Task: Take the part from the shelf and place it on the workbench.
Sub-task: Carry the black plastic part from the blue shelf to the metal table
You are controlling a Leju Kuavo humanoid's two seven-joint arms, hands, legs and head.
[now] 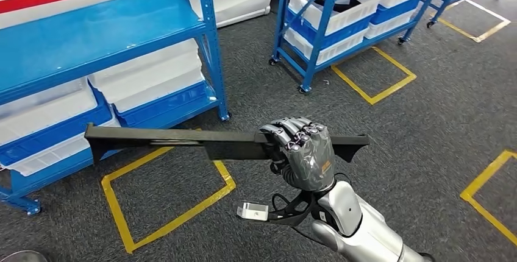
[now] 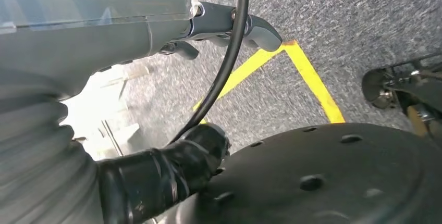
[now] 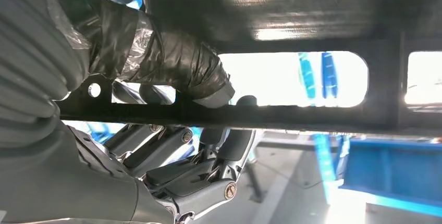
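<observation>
My right hand [image 1: 303, 152] grips a long flat black part [image 1: 183, 140], held level above the floor, and the part reaches leftward toward the shelf. In the right wrist view the thumb [image 3: 172, 62] presses on the black part [image 3: 312, 26], a frame with cut-out windows, while the fingers [image 3: 198, 166] curl beneath it. My left hand [image 2: 229, 26] hangs over the grey carpet with its fingers slightly curled around nothing.
A blue shelf [image 1: 103, 30] with white bins [image 1: 152, 73] stands at the left. A second blue rack [image 1: 341, 12] with bins stands behind. Yellow tape squares [image 1: 164, 195] mark the grey carpet. A dark round robot body part sits low in the left wrist view.
</observation>
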